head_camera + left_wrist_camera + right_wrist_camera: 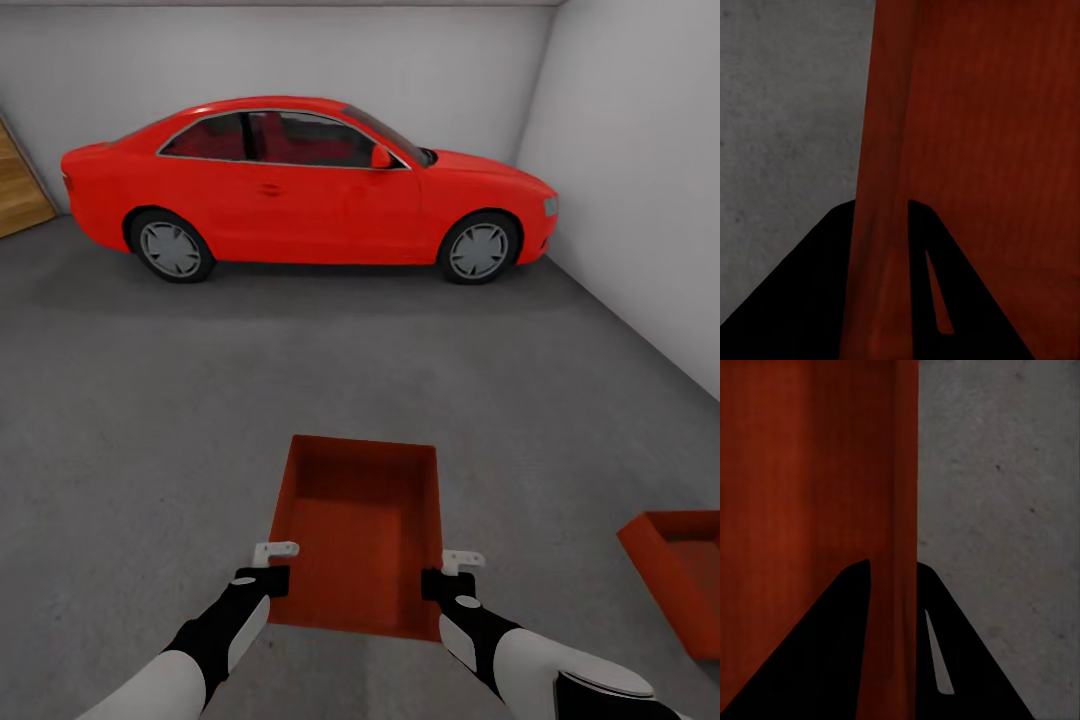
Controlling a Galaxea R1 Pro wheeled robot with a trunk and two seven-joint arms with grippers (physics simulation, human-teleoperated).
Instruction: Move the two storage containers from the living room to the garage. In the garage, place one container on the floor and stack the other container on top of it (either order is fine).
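While each end effector pinches a side wall, the container points lengthwise toward the car.

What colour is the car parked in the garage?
Bright red car, with grey wheels; clearest in the head view.

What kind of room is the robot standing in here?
Most likely a garage. A red car is parked by plain pale walls, the floor is rough dark grey like concrete, and a wooden-slat door shows at the far left.
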